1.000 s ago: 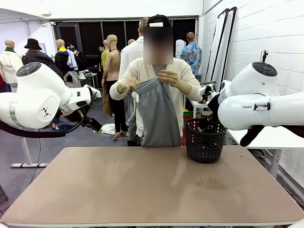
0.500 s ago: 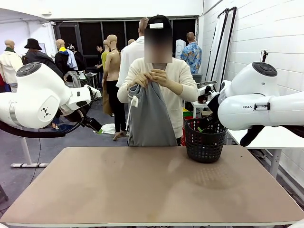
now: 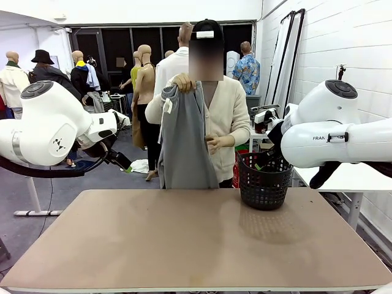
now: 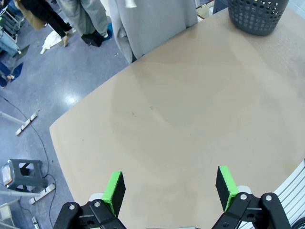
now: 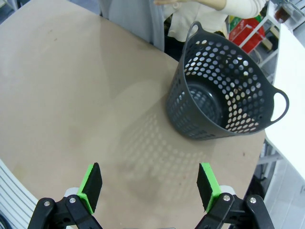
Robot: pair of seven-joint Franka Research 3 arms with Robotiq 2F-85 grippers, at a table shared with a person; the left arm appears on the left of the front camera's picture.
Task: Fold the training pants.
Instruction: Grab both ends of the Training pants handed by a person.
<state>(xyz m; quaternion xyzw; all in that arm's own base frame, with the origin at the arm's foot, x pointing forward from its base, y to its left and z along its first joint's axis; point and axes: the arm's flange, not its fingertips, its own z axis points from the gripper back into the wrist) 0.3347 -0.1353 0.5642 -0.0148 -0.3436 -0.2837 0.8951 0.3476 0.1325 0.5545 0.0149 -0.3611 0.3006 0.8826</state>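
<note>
A person at the table's far side holds the light-grey training pants (image 3: pixel 184 144) up by the waistband with one raised hand (image 3: pixel 182 82); the cloth hangs straight down behind the far edge. Their lower part also hangs at the top of the left wrist view, training pants (image 4: pixel 152 24), and a strip at the top of the right wrist view, training pants (image 5: pixel 131 19). My left gripper (image 4: pixel 169 188) is open above the bare tabletop, far from the cloth. My right gripper (image 5: pixel 150 186) is open too, hovering near the basket with nothing between its fingers.
A dark grey perforated basket (image 3: pixel 264 180) stands on the tan table (image 3: pixel 184 245) at the far right and looks empty in the right wrist view, basket (image 5: pixel 224 98). Both white arms are drawn back at the table's left and right sides.
The person has lifted the pants higher, now holding them with one hand near the shoulder while the other hand dropped to waist height. Both arms stayed still.
</note>
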